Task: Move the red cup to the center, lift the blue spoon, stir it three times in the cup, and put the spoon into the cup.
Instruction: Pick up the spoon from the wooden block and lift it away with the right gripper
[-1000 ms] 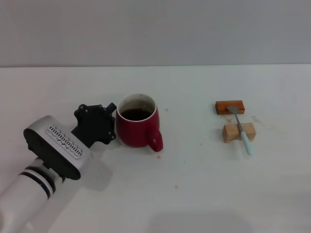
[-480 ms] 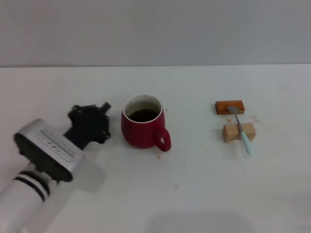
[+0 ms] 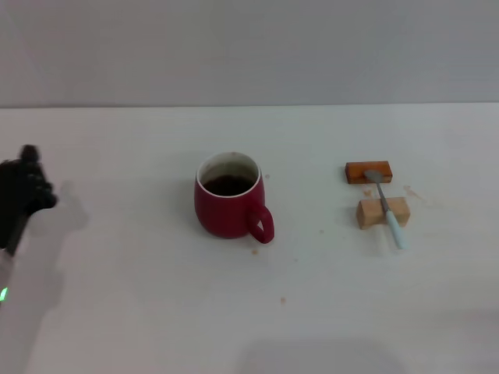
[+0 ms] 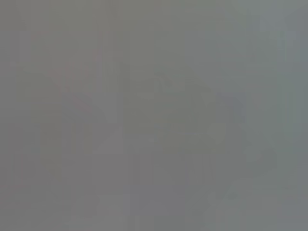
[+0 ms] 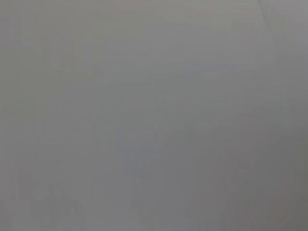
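Left gripper now off red cup

**Glazed ceramic, bare wood, matt table**

The red cup looks like glazed ceramic: smooth, with a soft sheen on its dark-red wall and a white glazed inner rim around dark liquid. The blue spoon has a pale blue handle with a smooth, plastic-like finish and a dull grey metal neck and bowl. The tan block looks like unfinished light wood, matt and slightly grainy; the orange-brown block seems wooden too, darker and smoother, as if stained. The table is a white, matt, smooth surface with a few small brownish specks. The left gripper shows as matt black, probably plastic.
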`<state>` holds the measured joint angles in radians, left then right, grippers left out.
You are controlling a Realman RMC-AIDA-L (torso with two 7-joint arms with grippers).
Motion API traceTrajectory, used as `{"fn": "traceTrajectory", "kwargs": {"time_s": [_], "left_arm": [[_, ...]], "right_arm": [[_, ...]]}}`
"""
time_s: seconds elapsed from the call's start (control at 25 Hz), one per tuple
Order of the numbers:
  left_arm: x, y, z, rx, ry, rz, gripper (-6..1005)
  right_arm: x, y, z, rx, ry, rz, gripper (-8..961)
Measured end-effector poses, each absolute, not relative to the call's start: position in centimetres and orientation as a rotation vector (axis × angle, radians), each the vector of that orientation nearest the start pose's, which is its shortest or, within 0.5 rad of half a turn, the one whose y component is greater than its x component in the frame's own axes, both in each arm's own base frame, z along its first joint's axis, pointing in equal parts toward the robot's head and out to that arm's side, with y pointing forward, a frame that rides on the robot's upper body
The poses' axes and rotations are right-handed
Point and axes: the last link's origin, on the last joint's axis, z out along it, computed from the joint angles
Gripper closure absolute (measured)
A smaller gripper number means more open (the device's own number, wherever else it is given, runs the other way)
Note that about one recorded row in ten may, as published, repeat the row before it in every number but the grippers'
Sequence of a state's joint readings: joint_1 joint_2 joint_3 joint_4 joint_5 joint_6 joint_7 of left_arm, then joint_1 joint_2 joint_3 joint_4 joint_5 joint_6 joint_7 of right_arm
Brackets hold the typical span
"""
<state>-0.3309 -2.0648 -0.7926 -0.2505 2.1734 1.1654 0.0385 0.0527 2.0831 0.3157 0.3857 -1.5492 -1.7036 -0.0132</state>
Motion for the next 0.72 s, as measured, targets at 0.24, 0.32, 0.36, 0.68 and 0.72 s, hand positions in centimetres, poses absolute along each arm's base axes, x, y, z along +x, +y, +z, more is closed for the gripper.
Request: {"fn": "traceTrajectory", "kwargs": {"time_s": [0.24,0.32,0.36,0.68,0.72], "left_arm": [[-36.4,28.9,-0.2,-1.496,-0.5,-0.522,986],[-36.6,28.6,-0.1,-1.489,-0.501,-0.518,977],[-36.9,28.2,0.0,-1.467,-0.508,-0.518,972],[-37.0,27.8,0.3,-1.436,-0.52,-0.535,834],[-37.0,27.9,0.3,-1.436,-0.521,-0.535,817]], "right_arm": [[35.1,17.8,0.3,-1.14,0.517,0.778,344],[34.5,18.1,-0.2,-1.185,0.509,0.798,345],[34.5,18.1,-0.2,-1.185,0.509,0.798,345],[33.0,19.6,-2.1,-1.323,0.528,0.853,344],[32.6,20.1,-2.9,-1.366,0.55,0.862,344]]}}
